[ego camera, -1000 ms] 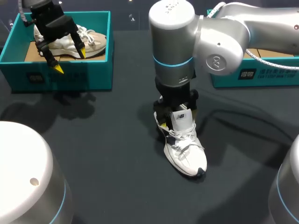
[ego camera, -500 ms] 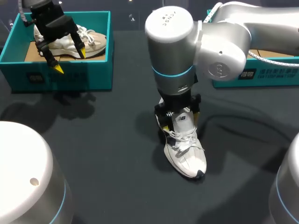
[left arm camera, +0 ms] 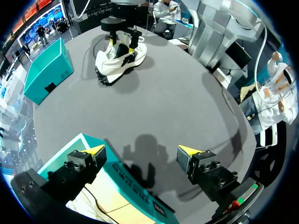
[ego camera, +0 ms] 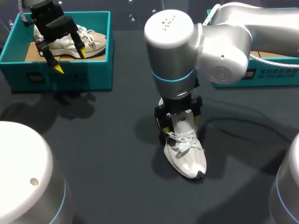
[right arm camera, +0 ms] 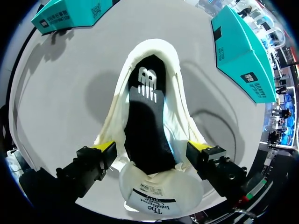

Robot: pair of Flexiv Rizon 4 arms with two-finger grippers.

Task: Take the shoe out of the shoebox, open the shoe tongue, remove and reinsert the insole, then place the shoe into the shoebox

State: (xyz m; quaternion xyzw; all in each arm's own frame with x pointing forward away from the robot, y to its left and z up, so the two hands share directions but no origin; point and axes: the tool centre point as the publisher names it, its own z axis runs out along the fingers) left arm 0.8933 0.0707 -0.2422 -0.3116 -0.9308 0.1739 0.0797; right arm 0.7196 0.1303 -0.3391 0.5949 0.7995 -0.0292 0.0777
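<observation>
A white shoe [ego camera: 184, 151] stands on the dark table near its middle, toe toward the front edge. My right gripper [ego camera: 178, 122] hangs over its heel end, open. In the right wrist view its yellow fingertips [right arm camera: 105, 146] stand outside the shoe's collar, one on each side. The black insole [right arm camera: 147, 126] lies inside the shoe [right arm camera: 177, 93], and the white tongue [right arm camera: 159, 196] is folded back under the gripper. My left gripper [ego camera: 70, 59] is open above the front wall of the teal shoebox [ego camera: 60, 74], holding nothing. A beige shoe [ego camera: 88, 42] lies in that box.
A second teal box [ego camera: 261, 77] sits at the back right, partly behind my right arm. In the left wrist view the left gripper [left arm camera: 141, 150] hovers over the shoebox wall [left arm camera: 117, 172], with the white shoe [left arm camera: 117, 63] far ahead.
My right arm has shifted a little over the white shoe's opening and now hides more of the tongue. The left arm has not moved.
</observation>
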